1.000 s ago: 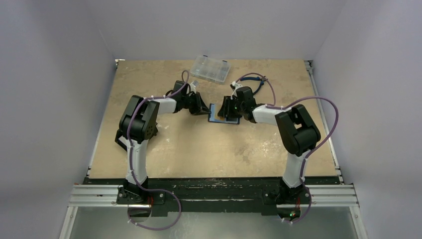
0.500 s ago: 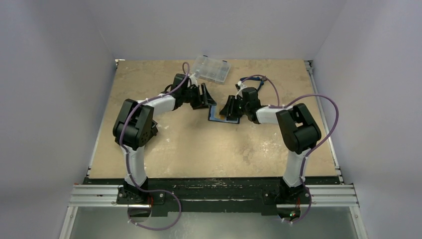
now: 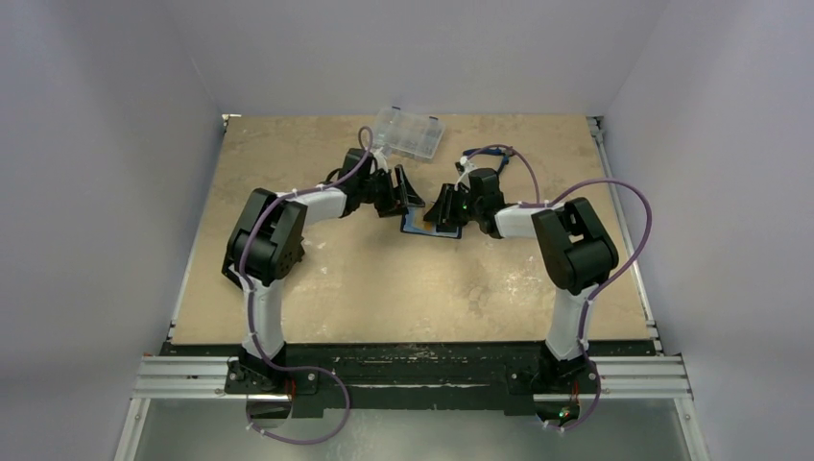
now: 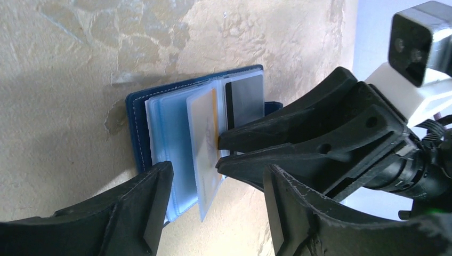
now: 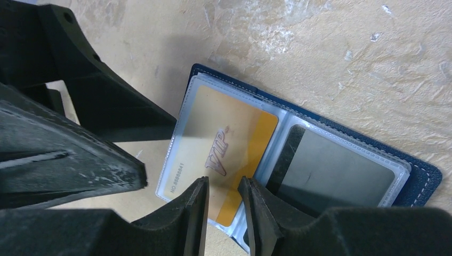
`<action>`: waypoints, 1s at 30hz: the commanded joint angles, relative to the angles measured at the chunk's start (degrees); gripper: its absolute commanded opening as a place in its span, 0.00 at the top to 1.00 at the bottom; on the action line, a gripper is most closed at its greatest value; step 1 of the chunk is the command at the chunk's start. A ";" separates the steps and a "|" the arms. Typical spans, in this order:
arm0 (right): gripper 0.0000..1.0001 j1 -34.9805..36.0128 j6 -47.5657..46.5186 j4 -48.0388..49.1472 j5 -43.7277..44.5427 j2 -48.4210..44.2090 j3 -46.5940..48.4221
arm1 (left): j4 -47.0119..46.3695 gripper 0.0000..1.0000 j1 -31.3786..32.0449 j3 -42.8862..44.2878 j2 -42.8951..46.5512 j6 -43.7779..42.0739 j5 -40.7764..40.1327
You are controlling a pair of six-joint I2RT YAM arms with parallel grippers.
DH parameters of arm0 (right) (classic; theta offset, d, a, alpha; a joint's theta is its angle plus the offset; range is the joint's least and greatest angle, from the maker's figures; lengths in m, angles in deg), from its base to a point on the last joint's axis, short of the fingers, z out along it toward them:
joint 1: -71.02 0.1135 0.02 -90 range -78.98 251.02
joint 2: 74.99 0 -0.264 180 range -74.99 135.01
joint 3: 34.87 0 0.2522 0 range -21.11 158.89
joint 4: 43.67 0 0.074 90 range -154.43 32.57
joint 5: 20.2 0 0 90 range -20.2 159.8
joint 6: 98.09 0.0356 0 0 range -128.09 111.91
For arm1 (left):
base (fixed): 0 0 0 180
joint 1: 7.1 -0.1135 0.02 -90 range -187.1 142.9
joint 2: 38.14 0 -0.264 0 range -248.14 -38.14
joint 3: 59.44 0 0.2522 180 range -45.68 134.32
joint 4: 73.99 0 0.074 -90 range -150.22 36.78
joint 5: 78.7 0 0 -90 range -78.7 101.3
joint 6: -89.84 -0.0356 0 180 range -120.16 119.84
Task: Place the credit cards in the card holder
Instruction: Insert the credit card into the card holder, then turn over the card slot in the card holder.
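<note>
The navy card holder (image 3: pixel 417 229) lies open on the table, its clear sleeves showing. One sleeve holds an orange and white credit card (image 5: pixel 224 144). The sleeve beside it holds a grey credit card with a dark stripe (image 5: pixel 330 170). In the left wrist view the orange card's leaf (image 4: pixel 205 133) stands tilted up from the card holder (image 4: pixel 137 122). My right gripper (image 5: pixel 223 184) hovers at that leaf's edge, its jaws narrowly open with nothing pinched. My left gripper (image 4: pixel 216 181) stands open over the card holder's left edge, holding nothing.
A clear plastic compartment case (image 3: pixel 407 133) sits at the back, beyond the left gripper. Both grippers crowd the card holder from opposite sides, fingertips close together. White walls enclose the tabletop on three sides.
My left gripper has opened and risen over the card holder's left edge. The right gripper's jaws have narrowed slightly over the orange card's sleeve.
</note>
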 commanded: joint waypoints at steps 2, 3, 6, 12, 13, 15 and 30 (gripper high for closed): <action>0.62 -0.09 -0.25 -0.90 -0.04 1.41 -0.41 | -4.90 0.34 0.44 -0.38 -1.46 2.69 3.12; 0.62 -0.06 -0.23 -0.98 -0.16 1.27 -0.41 | -5.21 0.34 0.44 -0.39 -1.52 2.87 3.31; 0.62 -0.23 0.38 -0.70 -0.30 0.51 -0.75 | -7.71 0.41 0.73 -0.54 -1.52 3.94 4.90; 0.54 -4.78 9.52 2.89 -4.23 -4.05 -4.20 | -13.71 0.47 2.71 -1.04 -1.70 6.41 7.15; 0.53 -5.56 10.79 3.33 -5.13 -4.76 -4.50 | -14.54 0.47 3.07 -1.03 -1.91 6.87 7.29; 0.51 -6.87 12.01 1.40 -4.97 -6.48 -3.89 | -16.14 0.47 3.53 -1.01 -2.73 8.00 7.28; 0.44 -15.30 -1.75 -11.36 0.78 -19.76 -7.00 | -19.29 0.38 8.14 0.64 -3.50 8.92 2.75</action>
